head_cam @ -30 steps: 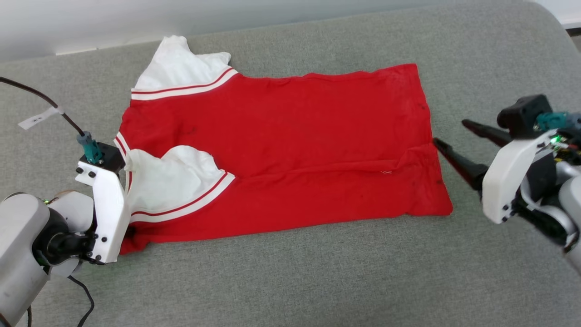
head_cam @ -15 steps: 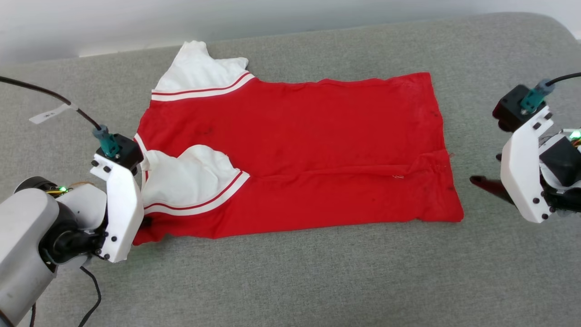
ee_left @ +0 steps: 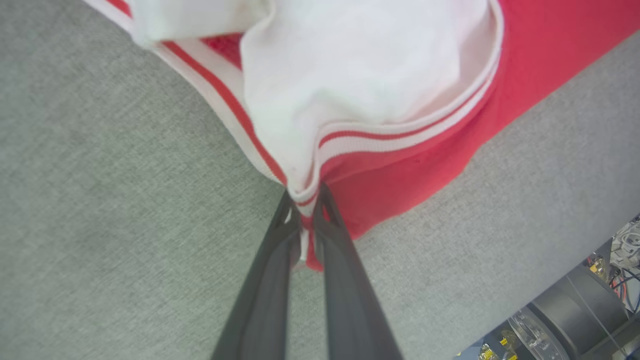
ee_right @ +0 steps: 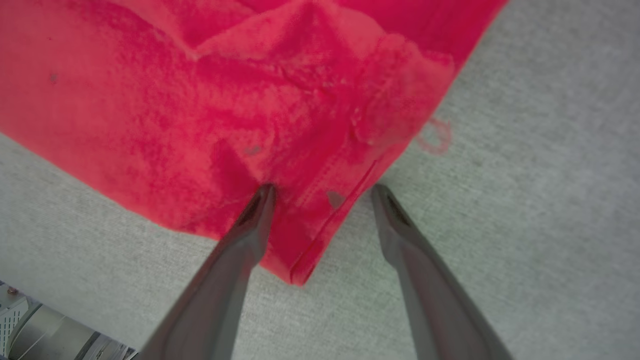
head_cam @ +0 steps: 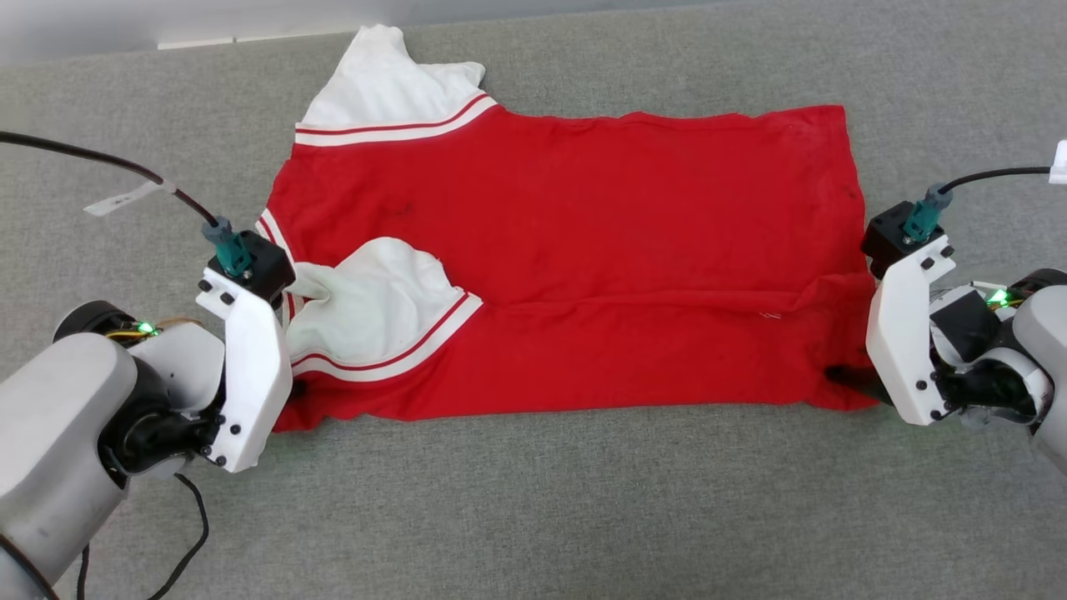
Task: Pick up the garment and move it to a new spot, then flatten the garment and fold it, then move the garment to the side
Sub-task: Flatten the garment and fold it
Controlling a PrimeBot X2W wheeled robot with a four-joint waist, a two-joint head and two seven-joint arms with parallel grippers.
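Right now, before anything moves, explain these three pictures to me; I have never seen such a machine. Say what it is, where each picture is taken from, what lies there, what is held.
This is a robot with two arms, each ending in a gripper with two long dark fingers. The wide picture comes from its head camera, looking down at a grey cloth-covered surface. On it lies a red shirt with white sleeves, spread out. The other two pictures come from wrist cameras that look along each gripper's fingers. The left gripper is shut on the shirt's striped trim by the near sleeve. The right gripper is open at the hem corner: one finger is on the red cloth, the other stands beside the hem. It holds nothing yet.
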